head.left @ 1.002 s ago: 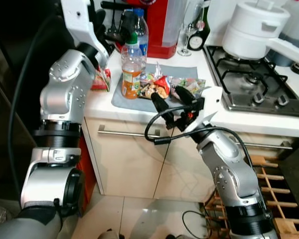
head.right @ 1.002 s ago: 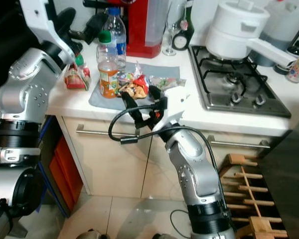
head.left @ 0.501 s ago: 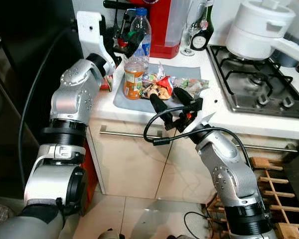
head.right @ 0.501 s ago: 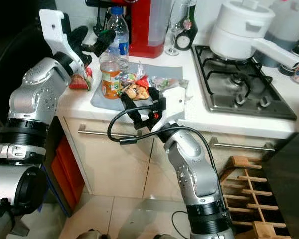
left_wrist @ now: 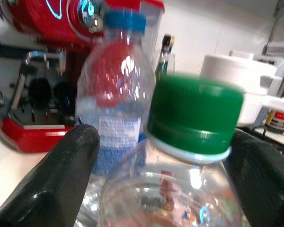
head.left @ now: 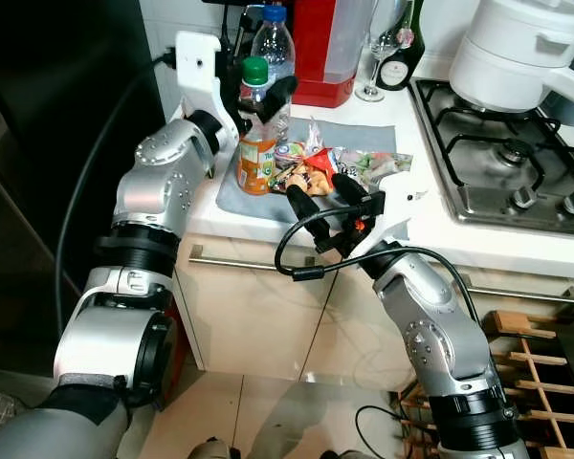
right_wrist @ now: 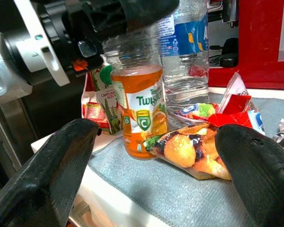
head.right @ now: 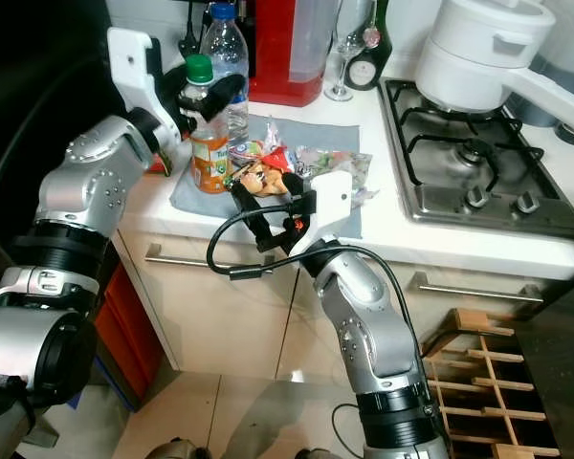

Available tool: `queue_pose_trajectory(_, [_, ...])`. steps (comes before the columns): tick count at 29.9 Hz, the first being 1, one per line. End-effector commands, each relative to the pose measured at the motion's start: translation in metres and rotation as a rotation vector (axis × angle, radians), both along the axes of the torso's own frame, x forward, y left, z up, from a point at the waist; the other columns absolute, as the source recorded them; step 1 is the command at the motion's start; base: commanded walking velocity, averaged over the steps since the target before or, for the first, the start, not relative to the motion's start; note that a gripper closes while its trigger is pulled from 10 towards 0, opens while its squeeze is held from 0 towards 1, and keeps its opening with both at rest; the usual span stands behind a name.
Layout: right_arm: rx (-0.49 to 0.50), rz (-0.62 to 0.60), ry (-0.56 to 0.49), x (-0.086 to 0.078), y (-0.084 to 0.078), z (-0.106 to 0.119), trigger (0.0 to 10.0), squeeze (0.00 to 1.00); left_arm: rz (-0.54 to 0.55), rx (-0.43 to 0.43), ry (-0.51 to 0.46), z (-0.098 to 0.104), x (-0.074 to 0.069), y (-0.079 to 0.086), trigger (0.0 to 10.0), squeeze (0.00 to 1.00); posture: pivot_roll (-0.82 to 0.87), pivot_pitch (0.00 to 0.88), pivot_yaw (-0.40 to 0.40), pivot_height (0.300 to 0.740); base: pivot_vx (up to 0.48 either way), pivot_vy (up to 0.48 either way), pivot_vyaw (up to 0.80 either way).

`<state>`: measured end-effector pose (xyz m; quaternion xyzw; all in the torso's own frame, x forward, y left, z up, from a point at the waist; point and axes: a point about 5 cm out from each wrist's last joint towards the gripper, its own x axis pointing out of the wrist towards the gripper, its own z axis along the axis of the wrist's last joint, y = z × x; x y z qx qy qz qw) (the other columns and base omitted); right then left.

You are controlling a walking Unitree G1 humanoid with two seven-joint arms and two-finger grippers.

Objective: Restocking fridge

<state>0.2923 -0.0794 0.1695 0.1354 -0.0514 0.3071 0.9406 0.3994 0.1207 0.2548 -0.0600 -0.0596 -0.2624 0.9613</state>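
1. A white counter (head.left: 430, 225) runs across the scene above pale cabinet doors, with a gas hob (head.left: 507, 158) on its right side carrying a white pot (head.left: 521, 53).
2. A red appliance (head.left: 325, 48) stands at the back of the counter, a clear water bottle (head.left: 273, 38) with a blue cap just beside it.
3. A grey mat (head.left: 244, 191) lies on the counter near its front edge, bearing the bottles and a heap of snack packets (head.left: 330, 164).
4. The left claw (head.left: 261, 93) reaches in from the left at the upper part of the orange juice bottle (head.left: 254, 143); its fingers (left_wrist: 61, 175) stand spread on either side of the green cap, and whether they touch the plastic is hard to tell from the blurred wrist view.
5. The juice bottle stands upright on the mat, just in front of the water bottle.
6. The right claw (head.left: 327, 196) hovers at the counter's front edge, fingers parted and holding nothing, pointed at the snack packets.
7. A small carton (right_wrist: 104, 101) stands to the left of the juice bottle, off the mat.
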Motion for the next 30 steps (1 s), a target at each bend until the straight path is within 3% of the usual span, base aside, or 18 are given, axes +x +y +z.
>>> queue_pose_trajectory(1, [-0.012,0.001,-0.001,0.001,0.001,-0.001,10.0,0.0,0.008,0.002,-0.023,0.012,0.002,-0.002,0.0,0.0,0.01,0.0,-0.005,0.74,0.0,0.0,0.0])
queue_pose_trajectory(18, [-0.026,-0.013,0.023,0.0,0.001,-0.01,10.0,0.0,0.007,-0.018,0.043,0.001,0.006,-0.005,0.0,0.0,0.0,0.0,0.001,0.74,0.0,0.0,0.0])
queue_pose_trajectory(24, [-0.037,-0.038,0.034,-0.001,0.0,-0.015,10.0,0.0,-0.047,0.062,0.116,-0.02,0.003,-0.017,0.0,0.0,-0.01,0.0,0.018,0.74,0.0,0.0,0.0])
queue_pose_trajectory(29, [-0.044,-0.072,0.038,0.0,-0.002,-0.017,10.0,0.0,-0.049,0.017,0.074,-0.011,0.002,-0.02,0.0,0.0,-0.03,0.0,0.026,0.74,0.0,0.0,0.0])
queue_pose_trajectory(30, [-0.048,-0.078,0.036,0.0,-0.003,-0.017,10.0,0.0,-0.06,-0.014,0.022,0.0,-0.001,-0.021,0.0,0.0,-0.03,0.0,0.027,0.74,0.0,0.0,0.0])
